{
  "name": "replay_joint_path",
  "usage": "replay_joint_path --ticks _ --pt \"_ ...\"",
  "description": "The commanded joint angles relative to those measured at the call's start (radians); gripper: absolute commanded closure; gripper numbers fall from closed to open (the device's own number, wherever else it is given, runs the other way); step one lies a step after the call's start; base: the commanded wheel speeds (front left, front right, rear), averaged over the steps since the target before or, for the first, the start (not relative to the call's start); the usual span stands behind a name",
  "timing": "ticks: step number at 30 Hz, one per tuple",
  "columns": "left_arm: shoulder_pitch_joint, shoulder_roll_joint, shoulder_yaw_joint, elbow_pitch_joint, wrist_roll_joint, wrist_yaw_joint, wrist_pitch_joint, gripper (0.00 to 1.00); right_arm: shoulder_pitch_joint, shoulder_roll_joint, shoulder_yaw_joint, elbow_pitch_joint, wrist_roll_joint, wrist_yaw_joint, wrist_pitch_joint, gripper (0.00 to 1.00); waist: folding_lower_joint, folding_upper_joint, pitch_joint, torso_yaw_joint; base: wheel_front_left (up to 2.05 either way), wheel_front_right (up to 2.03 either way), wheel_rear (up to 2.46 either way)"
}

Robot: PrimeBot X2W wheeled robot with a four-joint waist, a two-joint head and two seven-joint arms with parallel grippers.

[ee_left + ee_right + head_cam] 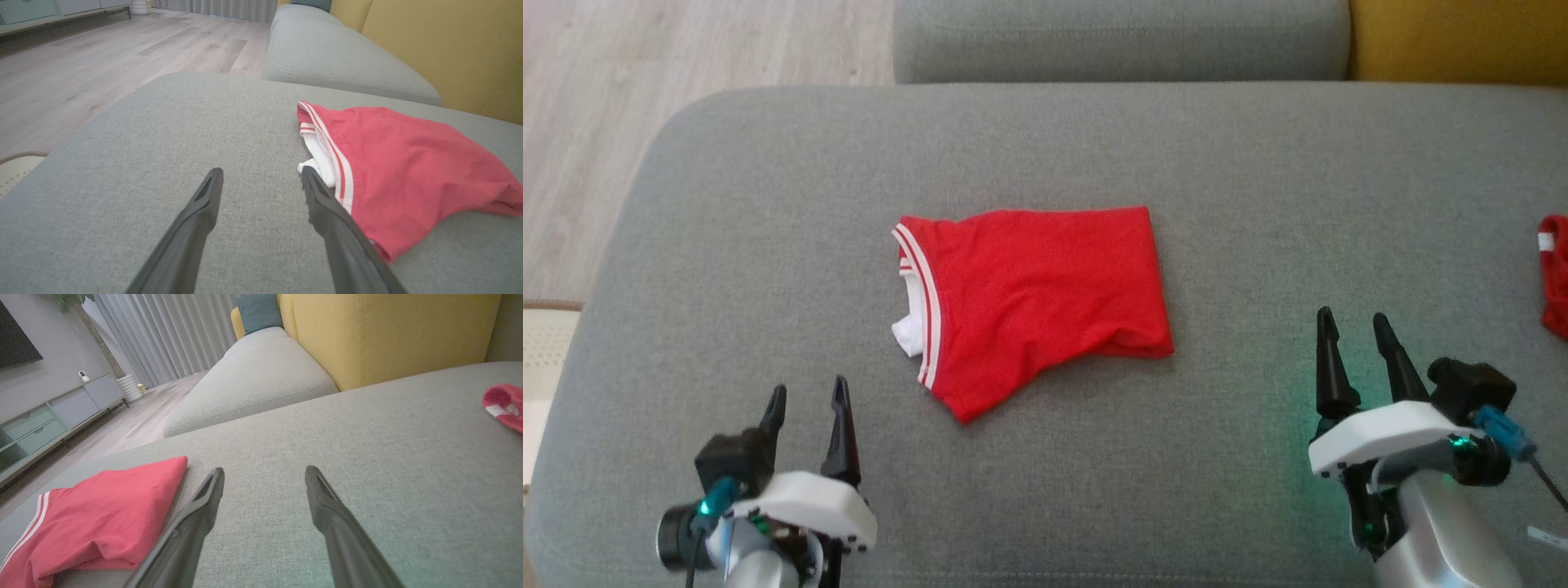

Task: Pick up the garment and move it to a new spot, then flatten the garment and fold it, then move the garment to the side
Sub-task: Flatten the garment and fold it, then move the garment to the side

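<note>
Left gripper (809,385) and right gripper (1352,314) wide open, empty; folded garment (1045,302) between them

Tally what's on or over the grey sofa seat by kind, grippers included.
Red garments: 2, the folded garment in the middle and a second garment at the right edge.
Grippers: 2, the left gripper and the right gripper, both open.
Total: 4.

No readable text, label or number on anything.
</note>
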Motion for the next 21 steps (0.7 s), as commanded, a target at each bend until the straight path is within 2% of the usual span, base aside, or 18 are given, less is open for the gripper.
replay_joint_path --ticks 1,13,21 --pt "-0.007 0.015 0.037 -0.036 0.010 0.009 -0.006 0.00 0.012 0.001 0.030 -0.040 -0.015 -0.001 -0.011 0.00 0.0000 0.0000 -0.014 0.001 0.00 0.00 0.00" --pt "0.026 0.015 0.035 -0.050 0.030 0.007 -0.006 0.00 0.075 0.001 0.021 -0.062 -0.064 -0.001 -0.011 0.00 0.0000 0.0000 -0.057 0.003 0.00 0.00 0.00" --pt "0.018 0.015 0.013 -0.066 0.026 0.003 -0.006 0.00 0.070 0.001 0.063 -0.072 -0.046 -0.001 -0.011 0.00 0.0000 0.0000 -0.019 0.024 0.00 0.00 0.00"
